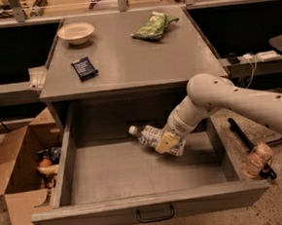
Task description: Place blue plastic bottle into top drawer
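The top drawer (139, 210) of the grey cabinet stands pulled fully out, its dark handle centred on the front. My gripper (167, 142) is inside the drawer, right of centre, reaching in from the right on the white arm. It is opening at the blue plastic bottle (150, 135). The bottle is clear with a white cap and a whitish label. It lies tilted, cap pointing left, just above the drawer floor near the back.
On the cabinet top are a white bowl (76, 32), a dark packet (84, 68) and a green crinkled bag (153, 26). An open cardboard box (19, 178) stands left of the drawer. A pinkish clear bottle (256, 160) and dark tools lie on the floor at right.
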